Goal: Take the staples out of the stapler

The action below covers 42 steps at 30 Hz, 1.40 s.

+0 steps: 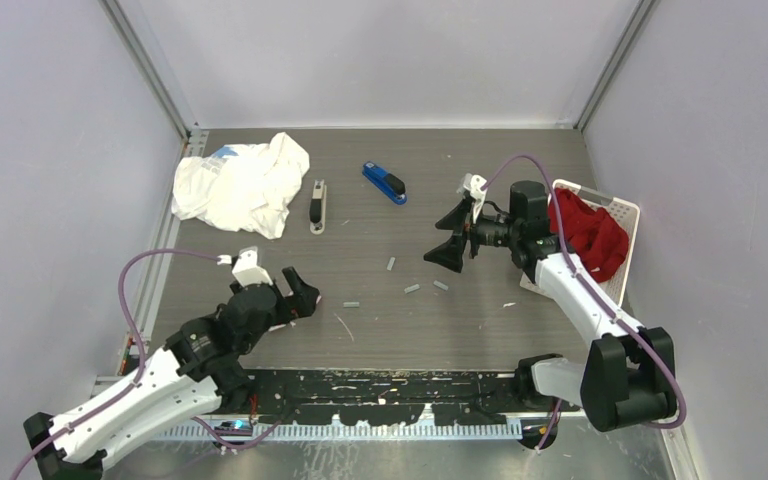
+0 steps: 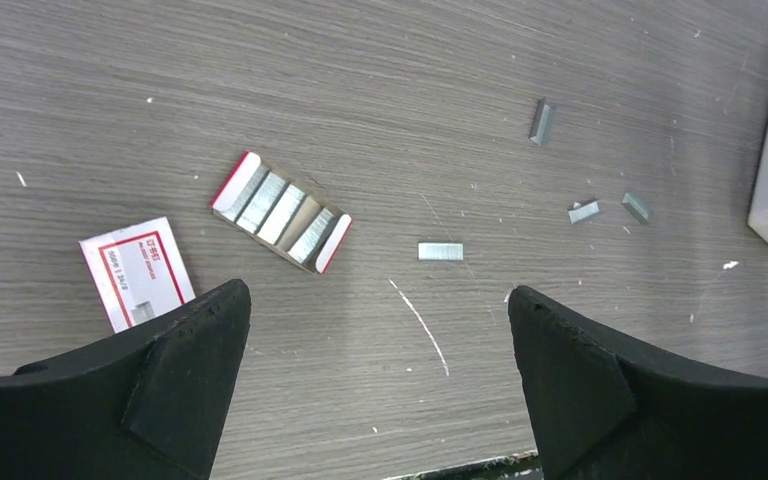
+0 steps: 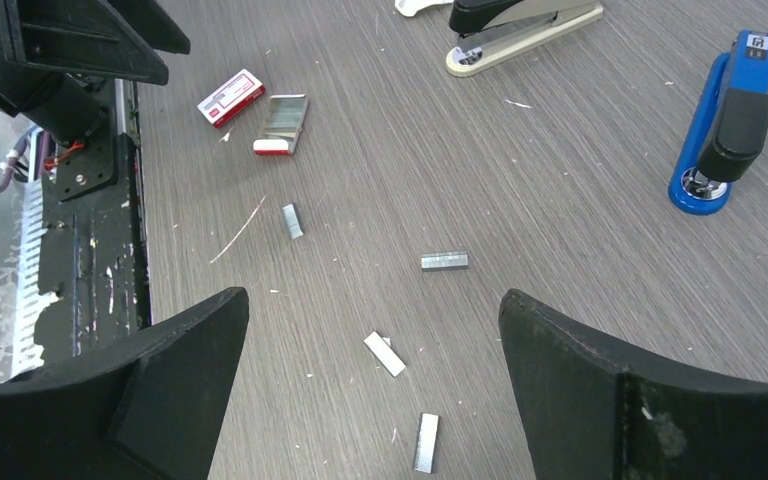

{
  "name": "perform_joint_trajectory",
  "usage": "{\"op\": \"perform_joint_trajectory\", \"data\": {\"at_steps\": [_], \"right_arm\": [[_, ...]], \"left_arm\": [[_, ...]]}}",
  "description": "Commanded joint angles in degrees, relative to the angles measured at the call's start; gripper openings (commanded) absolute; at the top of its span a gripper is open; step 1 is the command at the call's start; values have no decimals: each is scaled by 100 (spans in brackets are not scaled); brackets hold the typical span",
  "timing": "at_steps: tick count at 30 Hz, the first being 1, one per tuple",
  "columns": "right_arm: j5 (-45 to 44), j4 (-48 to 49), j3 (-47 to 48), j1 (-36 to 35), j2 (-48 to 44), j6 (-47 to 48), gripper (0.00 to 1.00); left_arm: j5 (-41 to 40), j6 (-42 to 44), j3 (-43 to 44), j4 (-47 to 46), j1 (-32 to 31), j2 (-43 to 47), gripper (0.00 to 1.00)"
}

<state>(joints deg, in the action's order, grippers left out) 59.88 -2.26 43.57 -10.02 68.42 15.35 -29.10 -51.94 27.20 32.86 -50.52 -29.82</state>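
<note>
On the grey wood table (image 1: 480,320), short silvery staple strips (image 1: 412,289) lie loose, probably emptied from the blue plastic stapler (image 1: 384,183). Left gripper (image 2: 375,295) and right gripper (image 3: 372,295) hover spread wide, holding nothing; free to reach.

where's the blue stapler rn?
Top view: the blue stapler lies far-centre on the table, between the black-and-beige stapler on its left and the right gripper.

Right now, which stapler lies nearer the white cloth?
The black and cream stapler, just beside the white cloth. The blue stapler lies beyond it, farther from the cloth.
</note>
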Motion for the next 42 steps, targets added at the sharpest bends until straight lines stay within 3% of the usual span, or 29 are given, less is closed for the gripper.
{"op": "perform_joint_trajectory", "data": {"at_steps": [1,15,24,29,42], "right_arm": [[50,127,178,18,75,123,100],[164,119,181,132,39,126,100],[173,113,194,132,33,113,100],[211,127,199,133,40,91,100],[278,199,185,123,-29,-22,100]], "left_arm": [[195,-350,-101,-172,-12,289,100],[385,-268,39,67,-11,629,99],[438,-293,-307,-505,-10,834,99],[348,-448,-181,-609,-12,571,100],[92,-950,351,147,-13,-375,98]]}}
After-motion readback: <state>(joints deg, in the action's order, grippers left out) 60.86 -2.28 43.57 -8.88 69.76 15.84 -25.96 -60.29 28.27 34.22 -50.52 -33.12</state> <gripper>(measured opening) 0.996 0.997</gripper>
